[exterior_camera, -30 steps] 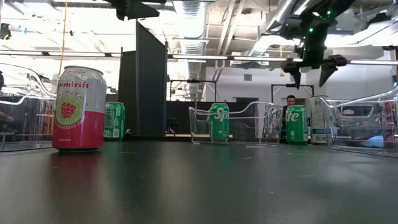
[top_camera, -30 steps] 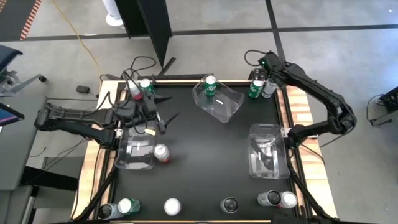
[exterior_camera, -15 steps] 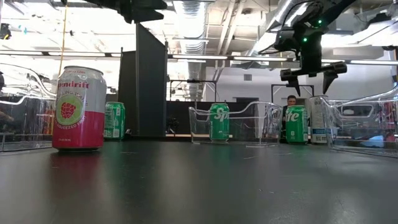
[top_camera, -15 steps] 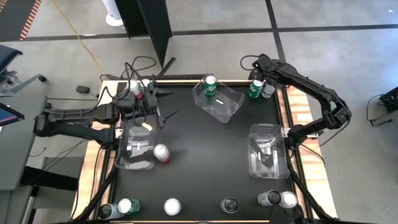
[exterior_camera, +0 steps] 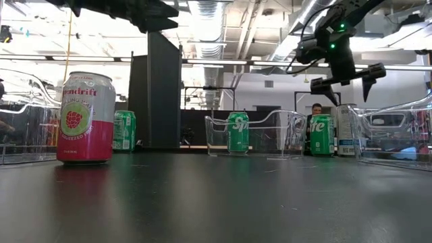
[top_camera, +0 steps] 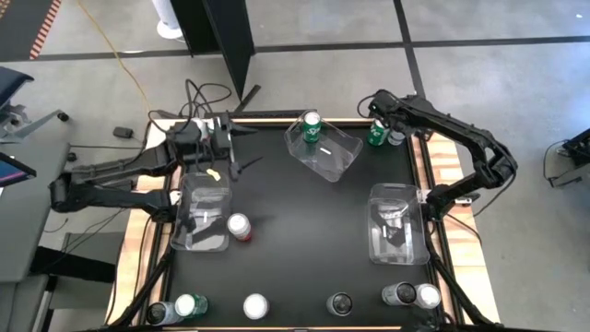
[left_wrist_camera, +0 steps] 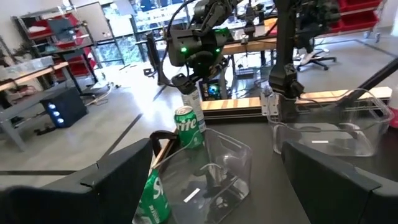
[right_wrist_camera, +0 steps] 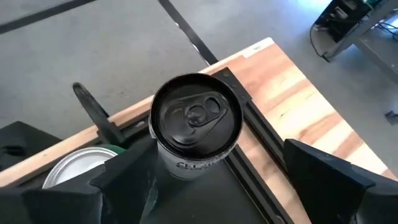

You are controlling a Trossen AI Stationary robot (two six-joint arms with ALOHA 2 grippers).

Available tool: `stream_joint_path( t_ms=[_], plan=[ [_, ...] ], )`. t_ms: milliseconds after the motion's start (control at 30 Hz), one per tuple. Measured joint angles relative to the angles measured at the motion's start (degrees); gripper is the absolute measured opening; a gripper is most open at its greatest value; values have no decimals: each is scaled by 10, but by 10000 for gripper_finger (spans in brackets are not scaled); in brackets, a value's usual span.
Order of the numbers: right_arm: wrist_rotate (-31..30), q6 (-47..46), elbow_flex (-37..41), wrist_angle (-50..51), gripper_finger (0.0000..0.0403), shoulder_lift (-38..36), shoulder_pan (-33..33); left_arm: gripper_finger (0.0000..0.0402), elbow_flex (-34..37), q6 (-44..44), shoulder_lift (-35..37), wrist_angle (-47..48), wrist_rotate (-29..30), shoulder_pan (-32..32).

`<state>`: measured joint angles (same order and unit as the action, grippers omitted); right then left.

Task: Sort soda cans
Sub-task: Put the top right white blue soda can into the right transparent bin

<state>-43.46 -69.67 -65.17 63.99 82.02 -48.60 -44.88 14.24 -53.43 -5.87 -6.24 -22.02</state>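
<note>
Soda cans [top_camera: 248, 307] upright — scattered; one green in bin.

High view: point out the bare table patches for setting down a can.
Free: the black table centre, bordered by the angled clear plastic bin, the left clear bin with its pink can, and the right clear bin. Crowded: the near-edge can row and the far right corner's green can.

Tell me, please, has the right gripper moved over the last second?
Yes. In the low view the right gripper has shifted rightward and now hangs open above the white can, no longer above the green can beside it.
</note>
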Motion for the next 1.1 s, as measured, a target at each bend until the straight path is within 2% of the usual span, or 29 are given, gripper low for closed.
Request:
stream_joint_path(
  t_ms=[233, 767, 1100],
  plan=[
    [-1, -6, 0, -45, 366, 3, 0, 352, 0, -2, 0, -8, -25, -19],
    [-16, -53, 0, -60, 366, 86, -14, 352, 0, -3, 0, -12, -27, -21],
    [-31, -69, 0, -60, 360, 91, -13, 352, 0, -3, 0, -11, -27, -21]
  ],
)
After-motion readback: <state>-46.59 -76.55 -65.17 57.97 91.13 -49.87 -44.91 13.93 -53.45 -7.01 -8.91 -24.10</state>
